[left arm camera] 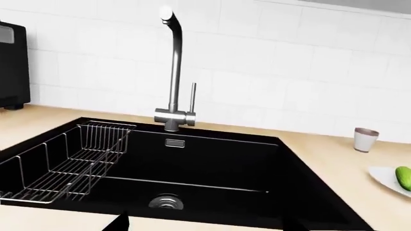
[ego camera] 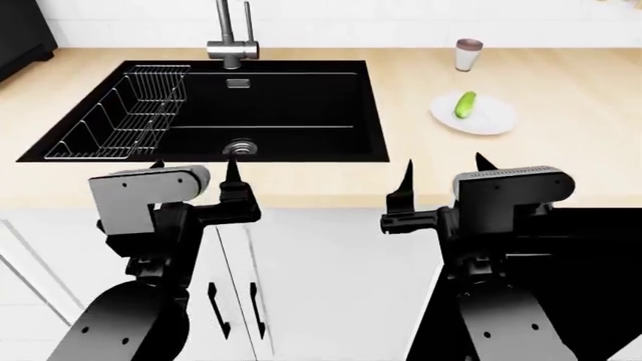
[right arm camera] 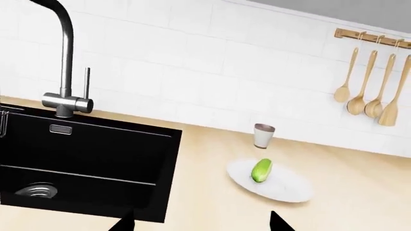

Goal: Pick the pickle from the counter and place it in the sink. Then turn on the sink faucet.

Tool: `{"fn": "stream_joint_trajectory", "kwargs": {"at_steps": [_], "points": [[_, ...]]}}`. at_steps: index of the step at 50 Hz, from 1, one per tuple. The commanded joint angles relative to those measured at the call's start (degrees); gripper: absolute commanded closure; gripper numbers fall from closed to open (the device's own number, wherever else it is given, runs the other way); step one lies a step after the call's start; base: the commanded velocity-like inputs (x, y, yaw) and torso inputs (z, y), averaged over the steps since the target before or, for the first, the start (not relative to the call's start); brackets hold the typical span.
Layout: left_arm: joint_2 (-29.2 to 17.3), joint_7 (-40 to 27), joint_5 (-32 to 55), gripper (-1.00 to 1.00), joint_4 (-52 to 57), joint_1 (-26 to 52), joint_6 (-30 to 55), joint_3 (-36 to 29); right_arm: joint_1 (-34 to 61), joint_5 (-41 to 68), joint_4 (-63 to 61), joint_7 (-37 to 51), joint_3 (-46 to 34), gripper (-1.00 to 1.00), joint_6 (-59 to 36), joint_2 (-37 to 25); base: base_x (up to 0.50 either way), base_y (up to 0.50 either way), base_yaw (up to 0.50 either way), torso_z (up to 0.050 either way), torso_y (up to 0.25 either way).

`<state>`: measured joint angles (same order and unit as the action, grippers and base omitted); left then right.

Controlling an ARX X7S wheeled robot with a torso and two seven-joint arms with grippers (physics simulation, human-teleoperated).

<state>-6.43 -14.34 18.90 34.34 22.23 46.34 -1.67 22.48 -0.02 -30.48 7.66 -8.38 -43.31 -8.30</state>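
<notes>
The bright-green pickle (ego camera: 465,104) lies on a white plate (ego camera: 492,120) on the beige counter (ego camera: 572,158), to the right of the black sink (ego camera: 301,98). It also shows as the pickle (right arm camera: 261,170) in the right wrist view and as the pickle (left arm camera: 403,176) at the edge of the left wrist view. The steel sink faucet (ego camera: 231,37) stands behind the basin with its lever upright. My left gripper (ego camera: 195,164) hangs open and empty before the sink's front edge. My right gripper (ego camera: 444,167) is open and empty in front of the counter, well short of the plate.
A wire dish rack (ego camera: 125,113) fills the sink's left side, and a round drain (ego camera: 239,147) sits near its front. A small cup (ego camera: 467,55) stands behind the plate. A black appliance (left arm camera: 11,65) is at the far left; wooden spoons (right arm camera: 372,86) hang on the tiled wall.
</notes>
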Motion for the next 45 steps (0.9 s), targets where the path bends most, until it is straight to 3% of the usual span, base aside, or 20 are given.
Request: {"fn": "stream_joint_trajectory", "kwargs": {"at_steps": [1,5,14,23,25,28,33,36,45], "points": [[1.6,-2.9,2.4,-1.00,-2.7,10.5,8.2,-0.3,9.4,0.1,-0.6,-1.1,-0.8,-1.00,-8.4,-1.4,0.00,0.00,0.00,0.050,-0.018],[2.8,-3.8,3.9,-1.00,-6.7,16.8,12.4,-0.1,14.7,1.4,2.6,-2.5,0.2,-1.00,-10.5,-1.4,0.00,0.00,0.00,0.030,-0.010],[5.0,-6.2,0.2,-1.00,-25.5,31.9,7.0,-3.3,28.8,3.5,16.0,-5.8,1.3,-1.00,-11.2,-1.9,0.00,0.00,0.00,0.000,0.000],[6.2,-8.7,1.7,-1.00,-55.5,46.9,-10.3,-9.4,39.0,4.4,34.8,-8.8,1.2,-1.00,-2.4,-2.0,0.00,0.00,0.00,0.000,0.000],[6.1,-5.7,4.5,-1.00,-63.2,51.2,-12.5,-11.5,41.0,4.8,38.5,-8.8,2.1,-1.00,-0.7,-1.8,0.00,0.00,0.00,0.000,0.000],[6.3,-7.8,4.9,-1.00,-70.5,53.4,-20.0,-16.2,44.2,4.3,45.5,-8.7,2.0,-1.00,2.2,-1.7,0.00,0.00,0.00,0.000,0.000],[6.4,-9.7,16.2,-1.00,-86.9,59.8,-30.1,-26.7,47.0,5.3,53.6,-9.2,3.4,-1.00,6.6,-1.4,0.06,0.00,0.00,0.000,0.000],[6.4,-10.5,26.6,-1.00,-95.1,64.1,-35.6,-36.5,48.3,5.5,56.8,-9.8,3.2,-1.00,8.1,-1.4,0.49,0.00,0.00,0.000,0.000],[6.4,-12.2,49.3,-1.00,-103.0,66.9,-43.7,-58.8,49.0,5.2,58.4,-9.9,2.6,-1.00,9.0,-1.8,0.50,0.00,0.00,0.000,0.000]]}}
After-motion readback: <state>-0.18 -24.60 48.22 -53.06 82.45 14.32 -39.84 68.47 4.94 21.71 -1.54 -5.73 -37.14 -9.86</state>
